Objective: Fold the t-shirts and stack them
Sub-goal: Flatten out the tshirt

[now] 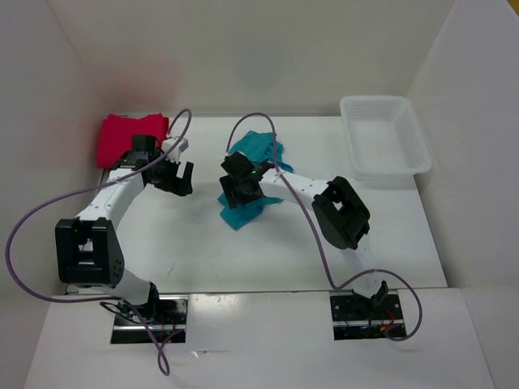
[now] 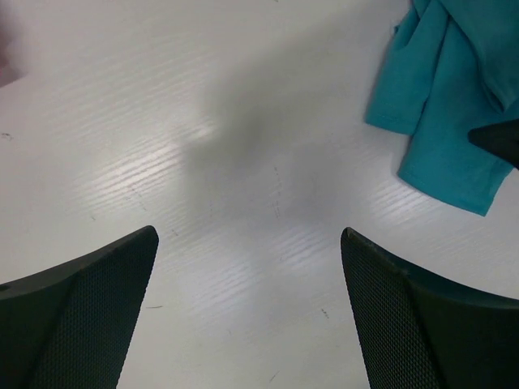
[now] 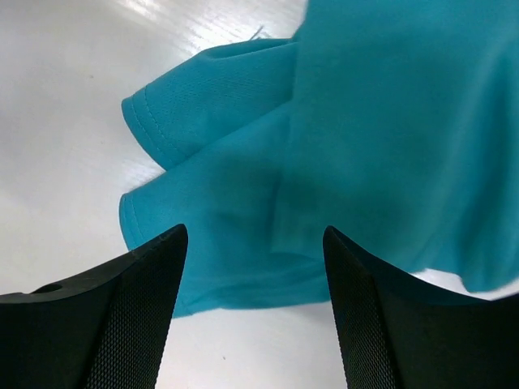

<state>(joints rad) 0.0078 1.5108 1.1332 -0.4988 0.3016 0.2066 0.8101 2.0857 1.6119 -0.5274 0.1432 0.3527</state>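
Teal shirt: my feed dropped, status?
Left tool open, empty. Right tool open above teal shirt, not gripping. Shirt crumpled, unfolded. Nothing in the way.

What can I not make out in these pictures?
- Top view: the right gripper hides the middle of the teal t-shirt.
- Top view: the left arm covers part of the red t-shirt.
- Both wrist views: picture edges cut the teal t-shirt off.

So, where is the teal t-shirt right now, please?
In the top view the teal t-shirt lies mid-table beneath the right hand, with the red t-shirt to its left and the white basket to its right.
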